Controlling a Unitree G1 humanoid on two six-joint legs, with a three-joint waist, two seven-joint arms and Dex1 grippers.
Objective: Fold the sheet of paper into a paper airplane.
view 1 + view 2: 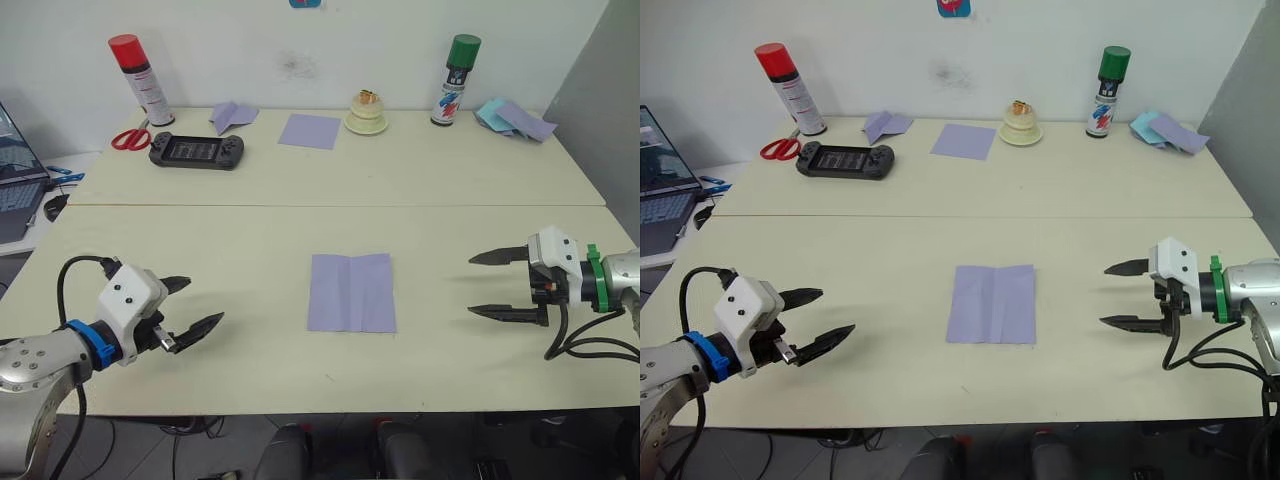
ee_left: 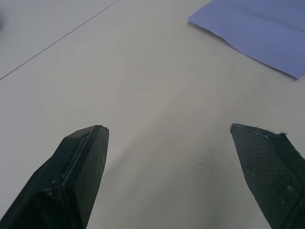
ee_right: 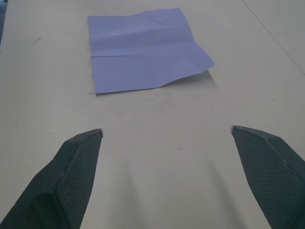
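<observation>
The sheet of paper [image 1: 351,292] lies flat on the near table's middle, lavender, roughly square, with a lengthwise crease and fainter slanted ones; one corner lifts slightly in the right wrist view [image 3: 145,47]. My left gripper [image 1: 200,305] hovers open to the sheet's left, about a gripper's length away, nothing between its fingers. My right gripper [image 1: 490,285] stands open to the sheet's right, fingers pointing at it, also empty. In the left wrist view a corner of the sheet [image 2: 257,31] shows beyond the open fingers.
On the far table: a red-capped spray can [image 1: 141,81], scissors [image 1: 130,139], a black handheld console [image 1: 196,151], a small lavender wedge [image 1: 232,116], a smooth lavender square [image 1: 309,131], a small cake-like object [image 1: 367,113], a green-capped can [image 1: 456,80], pale blue papers [image 1: 512,119]. A laptop [image 1: 18,180] sits left.
</observation>
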